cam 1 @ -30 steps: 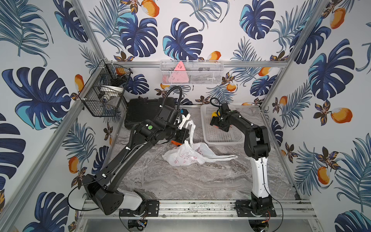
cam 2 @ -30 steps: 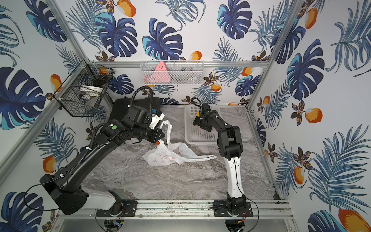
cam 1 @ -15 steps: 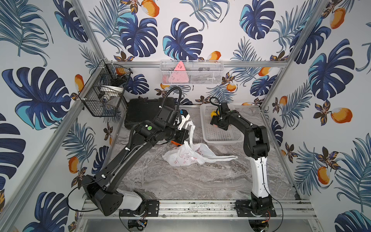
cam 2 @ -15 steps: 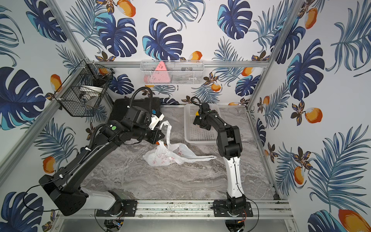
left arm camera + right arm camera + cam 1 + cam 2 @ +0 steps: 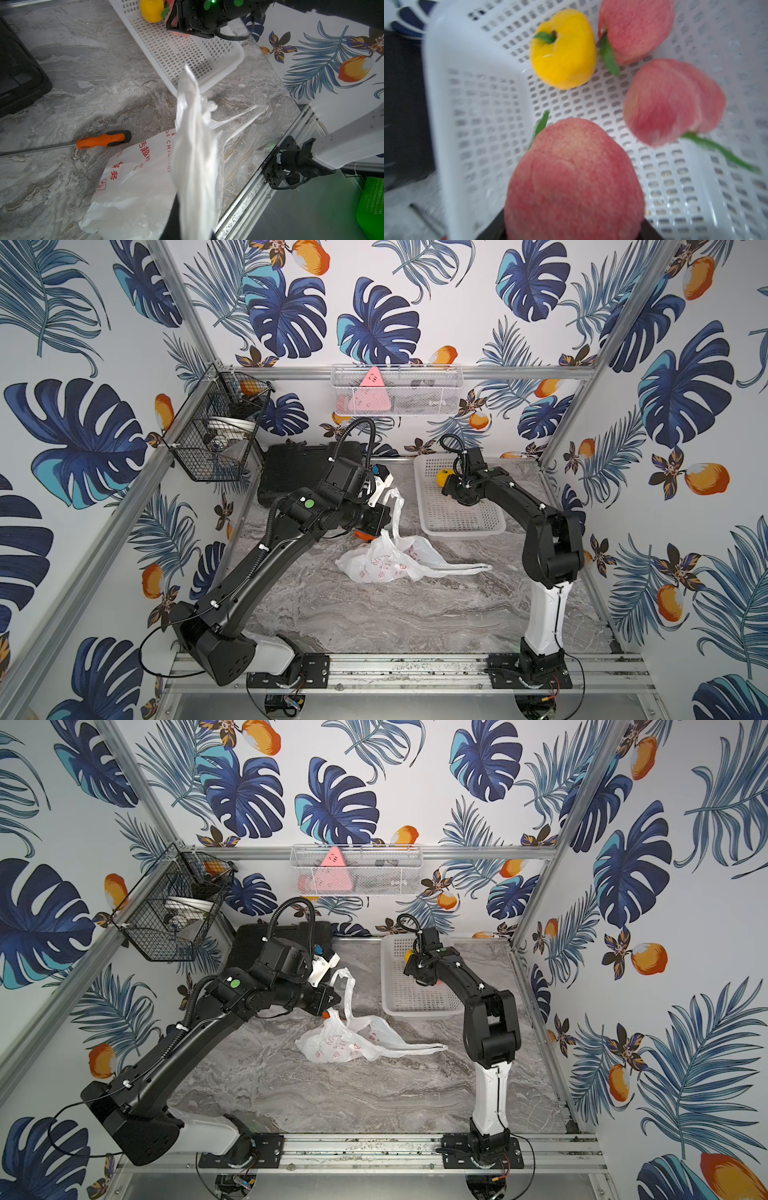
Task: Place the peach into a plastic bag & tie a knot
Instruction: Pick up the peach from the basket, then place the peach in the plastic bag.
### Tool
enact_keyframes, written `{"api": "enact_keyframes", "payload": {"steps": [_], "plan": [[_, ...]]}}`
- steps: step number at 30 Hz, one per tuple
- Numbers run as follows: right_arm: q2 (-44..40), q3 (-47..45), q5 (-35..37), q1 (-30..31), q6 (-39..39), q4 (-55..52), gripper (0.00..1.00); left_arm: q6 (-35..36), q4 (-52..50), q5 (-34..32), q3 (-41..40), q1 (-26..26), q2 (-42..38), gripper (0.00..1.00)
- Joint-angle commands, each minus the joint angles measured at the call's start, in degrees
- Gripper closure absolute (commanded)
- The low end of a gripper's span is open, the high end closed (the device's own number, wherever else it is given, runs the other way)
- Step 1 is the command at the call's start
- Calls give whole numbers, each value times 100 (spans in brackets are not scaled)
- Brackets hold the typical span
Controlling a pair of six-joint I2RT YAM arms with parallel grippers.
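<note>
Handle (image 5: 394,512) of the plastic bag (image 5: 386,566) is pinched in the closed left hand (image 5: 380,495); the bag body lies on the surface (image 5: 374,614). Right hand (image 5: 451,489) surrounds a peach (image 5: 574,180) in the basket (image 5: 461,527); whether it grips, I cannot tell.

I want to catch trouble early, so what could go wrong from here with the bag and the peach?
The left gripper pinches only one handle of the plastic bag, whose body lies slack on the table, so its mouth may be too collapsed for the peach. The round peach could slip as the right gripper lifts it. The orange screwdriver lies right beside the bag and could catch it.
</note>
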Motion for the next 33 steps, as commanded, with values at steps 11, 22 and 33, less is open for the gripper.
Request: {"api": "enact_keyframes", "payload": {"steps": [11, 22, 33], "plan": [[-3584, -2216, -2368, 1780, 290, -313, 59, 61, 117, 373, 262, 66, 181, 100], [-2499, -3341, -3059, 2445, 1333, 2220, 64, -496, 600, 993, 78, -68, 61, 100], [-1621, -3023, -2020, 2428, 1764, 2496, 54, -1182, 1456, 1101, -199, -312, -195, 100]]}}
